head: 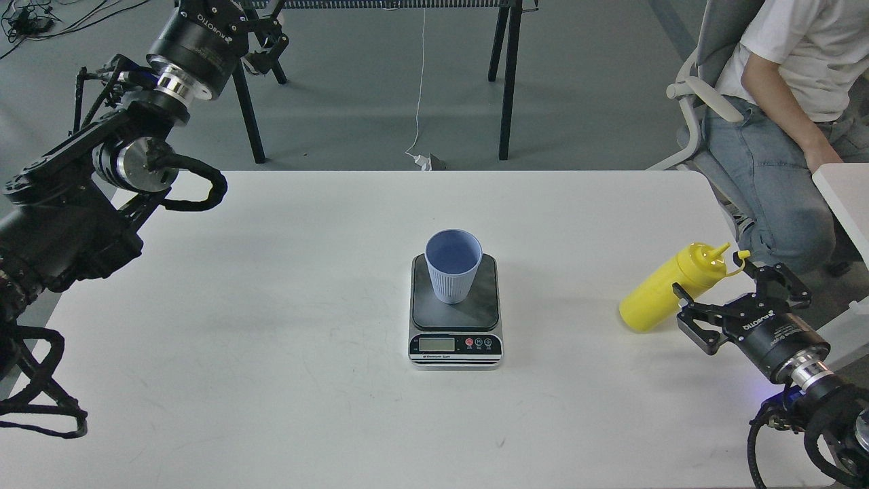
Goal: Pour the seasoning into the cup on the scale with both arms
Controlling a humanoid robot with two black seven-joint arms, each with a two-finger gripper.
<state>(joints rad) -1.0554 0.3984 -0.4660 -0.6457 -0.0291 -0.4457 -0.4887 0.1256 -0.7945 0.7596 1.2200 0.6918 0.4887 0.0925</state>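
The light blue ribbed cup (pixel 453 266) stands upright on the dark plate of the small scale (pixel 455 343), at the middle of the white table. The yellow seasoning bottle (pixel 662 291) is tilted at the right side of the table, base on the table, nozzle and tethered cap pointing up and right. My right gripper (pixel 741 307) is open just right of the bottle, with one finger (pixel 684 296) against its side; the bottle's top end is between the fingertips. My left gripper (pixel 268 49) is raised high at the far left, beyond the table, open and empty.
The white table (pixel 271 380) ends just right of the bottle. A seated person (pixel 781 102) is at the far right, close to the table's corner. Black table legs (pixel 506 75) and a hanging white cable (pixel 419 81) are behind the table.
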